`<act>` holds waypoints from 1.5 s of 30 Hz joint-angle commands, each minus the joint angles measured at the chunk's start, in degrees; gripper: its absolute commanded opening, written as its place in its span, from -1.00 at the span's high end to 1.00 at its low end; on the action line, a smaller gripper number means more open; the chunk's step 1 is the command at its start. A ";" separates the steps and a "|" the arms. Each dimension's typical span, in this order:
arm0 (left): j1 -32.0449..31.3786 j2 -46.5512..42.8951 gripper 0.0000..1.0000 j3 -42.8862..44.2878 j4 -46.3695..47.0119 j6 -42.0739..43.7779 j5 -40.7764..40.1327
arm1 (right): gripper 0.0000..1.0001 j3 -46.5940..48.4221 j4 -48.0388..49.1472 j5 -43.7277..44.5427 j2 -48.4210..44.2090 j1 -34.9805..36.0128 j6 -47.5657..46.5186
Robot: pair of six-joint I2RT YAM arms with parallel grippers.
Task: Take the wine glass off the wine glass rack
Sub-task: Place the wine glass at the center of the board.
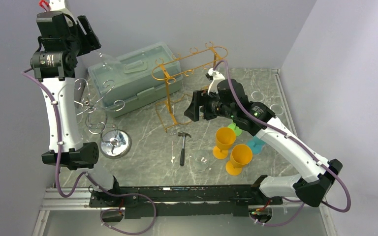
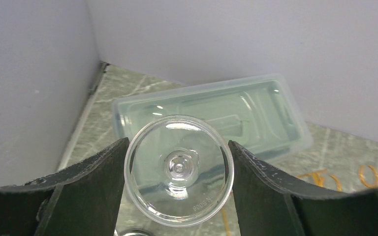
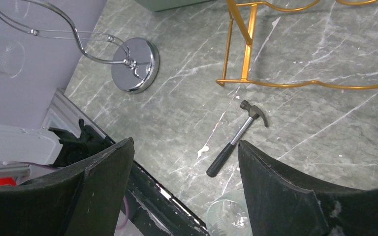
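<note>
A clear wine glass (image 2: 179, 169) sits between the fingers of my left gripper (image 2: 178, 143), seen from its round end, and both black pads press the edge of its foot. In the top view that gripper (image 1: 96, 46) holds the glass (image 1: 107, 62) high at the far left, above the plastic box and apart from the chrome wire rack (image 1: 94, 105). The rack's round base (image 1: 114, 143) stands on the table below. My right gripper (image 1: 193, 107) hovers open near mid-table, with nothing between its fingers (image 3: 103, 169).
A gold wire rack (image 1: 187, 73) stands behind the hammer (image 1: 183, 146). A pale lidded box (image 1: 138, 76) lies at the back. A clear tumbler (image 1: 200, 161), two yellow goblets (image 1: 225, 140) and green and teal cups (image 1: 256, 145) crowd the front right.
</note>
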 commanded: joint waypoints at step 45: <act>-10.29 -16.98 0.40 -8.75 -10.85 -9.70 18.24 | -0.74 19.36 18.41 10.74 10.70 13.81 -24.63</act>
